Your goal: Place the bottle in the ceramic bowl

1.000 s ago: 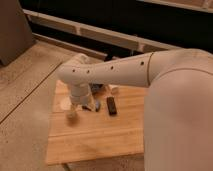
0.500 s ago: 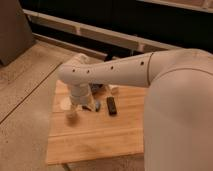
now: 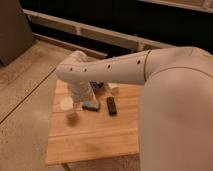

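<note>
On the wooden table (image 3: 100, 137), toward its left edge, the gripper (image 3: 74, 108) hangs at the end of the white arm (image 3: 107, 70), which reaches in from the right, bends at an elbow above the table's far left corner and drops down toward the surface, the fingers still well above it. Finding: the fingers stand spread apart, and nothing is seen pinched between them.

The bottle (image 3: 71, 114), a small cream shape, stands on the wood lower than the gripper's tip, near the left edge. No finger touches it. It is outside the bowl and well apart from it.

The bottle has a pale round top.

The ceramic bowl (image 3: 98, 86), dark, lies toward the far side of the table, largely covered by the forearm; only part of its rim shows to the right of the arm. What it contains cannot be seen.

Other items noted: a flat blue object (image 3: 91, 106) rests just to the right of the gripper; a slim black object (image 3: 111, 105) lies beside that, further right; a small white item (image 3: 113, 87) sits near the bowl's right side. All three rest on the wood, apart from the bottle.
</note>
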Controlling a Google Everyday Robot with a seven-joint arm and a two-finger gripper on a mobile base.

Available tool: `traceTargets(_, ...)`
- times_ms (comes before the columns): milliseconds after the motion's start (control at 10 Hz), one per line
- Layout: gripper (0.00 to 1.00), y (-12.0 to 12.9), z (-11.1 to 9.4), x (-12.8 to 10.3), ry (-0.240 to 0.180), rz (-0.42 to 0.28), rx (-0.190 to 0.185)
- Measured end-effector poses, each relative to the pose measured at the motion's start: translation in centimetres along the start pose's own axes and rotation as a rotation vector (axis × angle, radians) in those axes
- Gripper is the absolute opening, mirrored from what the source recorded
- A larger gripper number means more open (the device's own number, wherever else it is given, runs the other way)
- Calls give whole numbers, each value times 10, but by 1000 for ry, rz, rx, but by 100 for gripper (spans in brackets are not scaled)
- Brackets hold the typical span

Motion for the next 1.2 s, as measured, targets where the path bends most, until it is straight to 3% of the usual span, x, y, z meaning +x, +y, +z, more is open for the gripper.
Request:
traceTargets(200,65,-6,-5,-10,-35,-144,10)
traceTargets(400,65,6,-11,-14,-99,-312,-42)
traceTargets(600,65,15,-16,-16,-141,-398,-71)
traceTargets(900,65,17,-16,-17,-149,-419,-78)
traceTargets(1000,65,5,-8,-23,-135,-393,-68)
traceTargets(1200,65,-34,0,-34,-111,-347,-15)
